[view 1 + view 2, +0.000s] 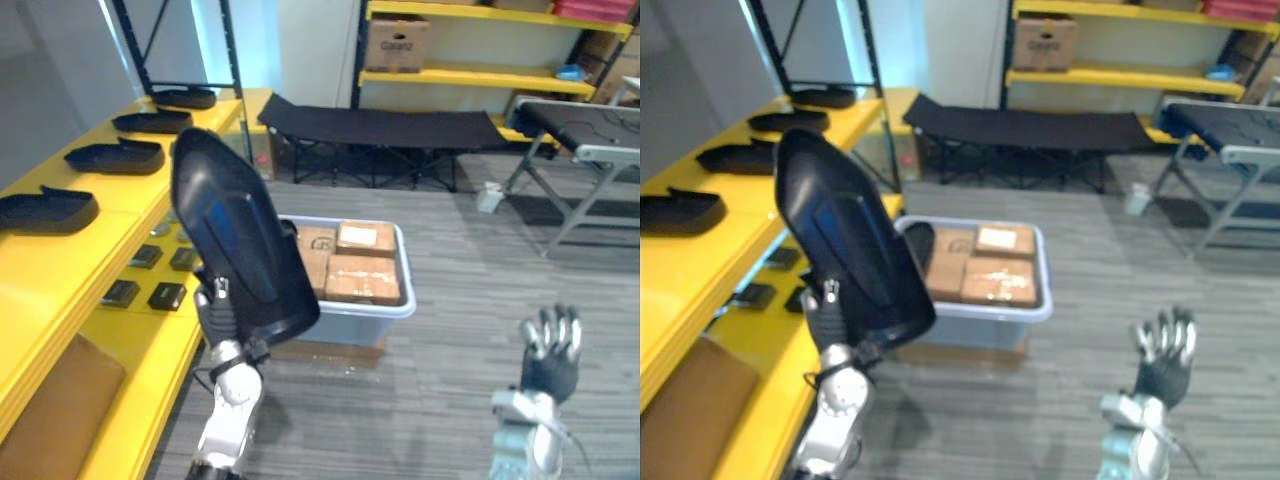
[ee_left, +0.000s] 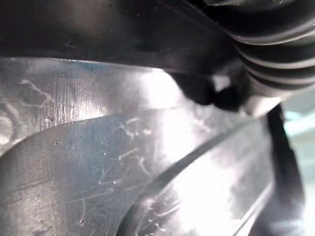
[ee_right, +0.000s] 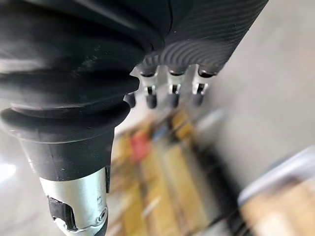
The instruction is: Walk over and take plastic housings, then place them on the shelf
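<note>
A large glossy black plastic housing (image 1: 235,235) stands upright and tilted in the air beside the yellow shelf (image 1: 70,265). My left hand (image 1: 216,308) is curled on its lower end from behind, and the housing's scratched surface (image 2: 123,162) shows very close in the left wrist view. Several similar black housings lie in a row on the shelf's upper level, the nearest (image 1: 45,210) at the left edge and another (image 1: 115,157) behind it. At the lower right my right hand (image 1: 550,355) hangs over the floor, fingers (image 3: 172,93) straight, holding nothing.
A grey bin (image 1: 400,308) with cardboard boxes stands on the floor just right of the housing. Small black parts (image 1: 165,295) and a brown box (image 1: 50,410) lie on the lower shelf. A black folding cot (image 1: 380,125) and a grey table (image 1: 590,130) stand farther back.
</note>
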